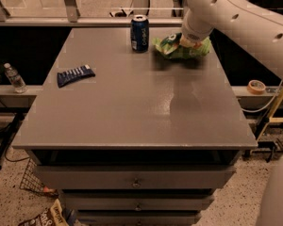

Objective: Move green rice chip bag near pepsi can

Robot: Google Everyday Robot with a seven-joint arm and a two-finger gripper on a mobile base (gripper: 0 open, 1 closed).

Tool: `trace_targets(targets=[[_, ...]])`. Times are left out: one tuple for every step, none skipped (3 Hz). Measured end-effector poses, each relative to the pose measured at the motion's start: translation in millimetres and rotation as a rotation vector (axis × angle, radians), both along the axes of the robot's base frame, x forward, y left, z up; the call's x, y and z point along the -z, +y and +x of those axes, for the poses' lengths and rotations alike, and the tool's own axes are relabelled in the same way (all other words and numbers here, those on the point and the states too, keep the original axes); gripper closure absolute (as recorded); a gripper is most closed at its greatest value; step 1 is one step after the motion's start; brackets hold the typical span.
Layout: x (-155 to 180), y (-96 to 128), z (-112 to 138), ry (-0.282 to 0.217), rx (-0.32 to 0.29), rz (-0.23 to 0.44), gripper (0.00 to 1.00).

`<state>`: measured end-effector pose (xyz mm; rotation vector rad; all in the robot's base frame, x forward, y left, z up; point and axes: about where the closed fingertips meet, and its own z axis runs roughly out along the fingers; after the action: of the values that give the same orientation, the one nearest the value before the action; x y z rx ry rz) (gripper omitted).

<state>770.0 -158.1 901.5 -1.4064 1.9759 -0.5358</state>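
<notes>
My gripper (191, 40) is at the far right corner of the grey table (132, 112), pressed down into the top of the green rice chip bag (172, 48). It is opening over the crumpled pouch, which bunches up around it and throws a dark shadow on the tabletop just below. My white arm (236, 18) comes in from the upper right of the view.

The pepsi can (140, 33) stands upright just beside the bag, on the side away from my arm, with a narrow gap between them. Well away from my gripper, toward the opposite edge of the table and nearer the camera, a small dark-blue packet (75, 75) with white stripes lies flat.

The tabletop is matte grey with a faint sheen in its middle. Under it are grey drawers (137, 178). Beyond the table's far-side edge from my gripper, a clear water bottle (14, 77) stands on a low ledge. On my arm's side, a roll of tape (257, 86) rests on a ledge. The floor (4, 192) is speckled, with a wire basket (30, 180) and a snack wrapper (45, 215) lying by the table's base.
</notes>
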Motion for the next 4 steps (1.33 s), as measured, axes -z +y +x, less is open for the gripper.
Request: trace_targets(targets=[[2, 0, 0, 0.002, -0.001, -0.001, 0.36], [3, 1, 0, 0.005, -0.002, -0.001, 0.12], [0, 1, -1, 0.014, -0.019, 0.016, 0.00], [-28, -17, -13, -0.030, 0.002, -0.014, 0.00]])
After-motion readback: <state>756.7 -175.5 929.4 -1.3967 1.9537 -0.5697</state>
